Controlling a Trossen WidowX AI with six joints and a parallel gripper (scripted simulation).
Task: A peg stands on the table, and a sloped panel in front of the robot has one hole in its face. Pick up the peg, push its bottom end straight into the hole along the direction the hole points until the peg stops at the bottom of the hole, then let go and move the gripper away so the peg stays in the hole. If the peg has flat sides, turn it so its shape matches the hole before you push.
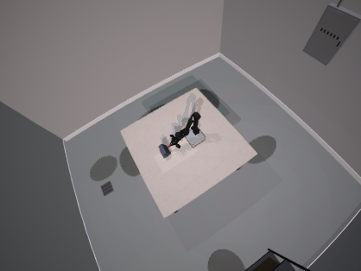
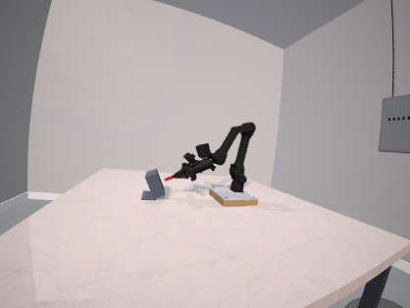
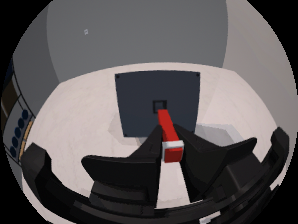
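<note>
The red peg [image 1: 169, 147] [image 2: 169, 179] [image 3: 167, 127] has flat sides and a white band near its rear end. My gripper [image 1: 173, 142] [image 2: 176, 176] [image 3: 166, 128] is shut on it, and the peg's front end points forward and slightly down at the panel. The dark blue-grey sloped panel [image 1: 164, 150] [image 2: 155, 184] [image 3: 132, 102] faces the arm. Its square hole [image 3: 154, 106] shows in the wrist view, with the peg's tip overlapping its lower edge there. In the exterior view a small gap remains between tip and panel. The tip's exact alignment is hard to tell.
The pale table [image 1: 207, 164] [image 2: 196, 245] [image 3: 75, 125] carries the panel and the arm. The arm's base stands on a light plate [image 1: 196, 139] [image 2: 234, 197] with a wooden edge, behind the gripper. A grey box [image 1: 332, 34] [image 2: 396, 123] hangs away from the table.
</note>
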